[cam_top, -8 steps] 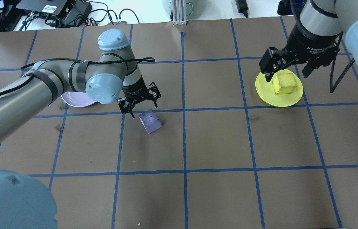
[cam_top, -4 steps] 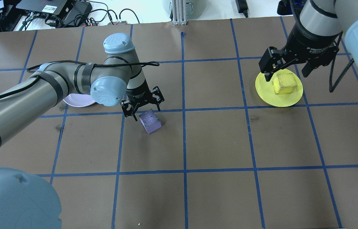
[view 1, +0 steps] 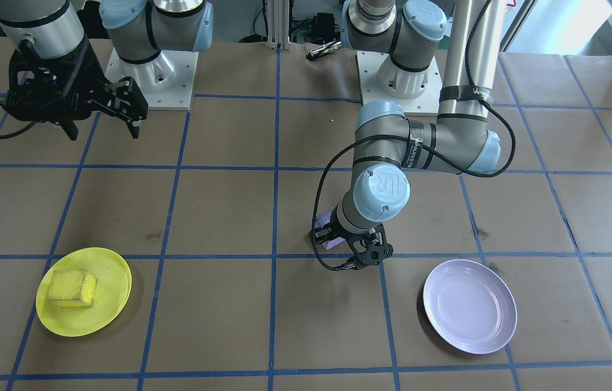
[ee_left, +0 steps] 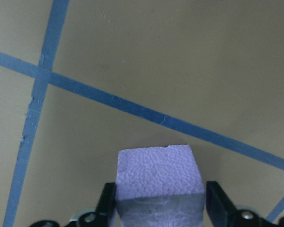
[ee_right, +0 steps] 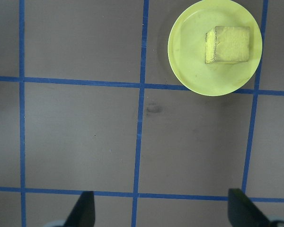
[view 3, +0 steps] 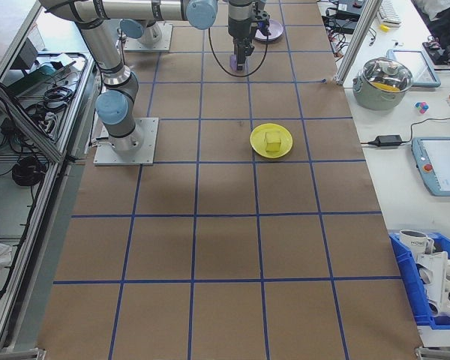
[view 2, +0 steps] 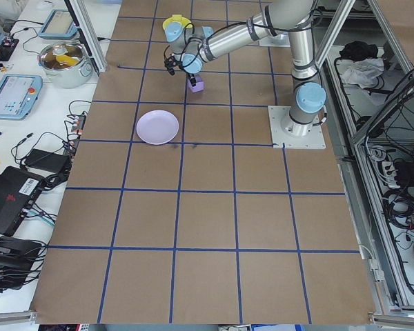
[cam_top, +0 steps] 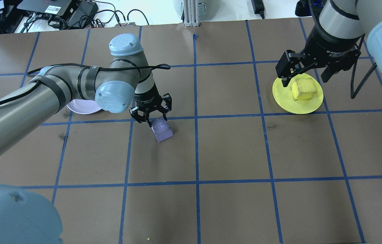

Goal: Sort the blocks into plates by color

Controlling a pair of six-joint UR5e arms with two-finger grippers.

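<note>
Left wrist-mounted: purple block (ee_left: 160,177) sits between fingers of left hand (ee_left: 161,213), closed on it, one finger at each side face. Pebbled foam; likely light, squashy, grippy; take opposite flat faces, mid-height, gentle squeeze.

Overhead exterior: purple block (cam_top: 161,129) on tabletop (cam_top: 231,152), at 5 o'clock of left hand (cam_top: 152,113). Lavender plate (cam_top: 81,106) at 9 o'clock. Right hand (cam_top: 307,67) spread, empty, above yellow plate (cam_top: 284,96) holding yellow block (cam_top: 303,88).

Exterior front-facing: purple block (view 1: 327,217) mostly hidden behind wrist.

Yellow block (cam_top: 303,88) on yellow plate (cam_top: 286,102); purple block (cam_top: 161,130); lavender plate (view 1: 470,306); brown table (cam_top: 231,152), blue grid lines.
</note>
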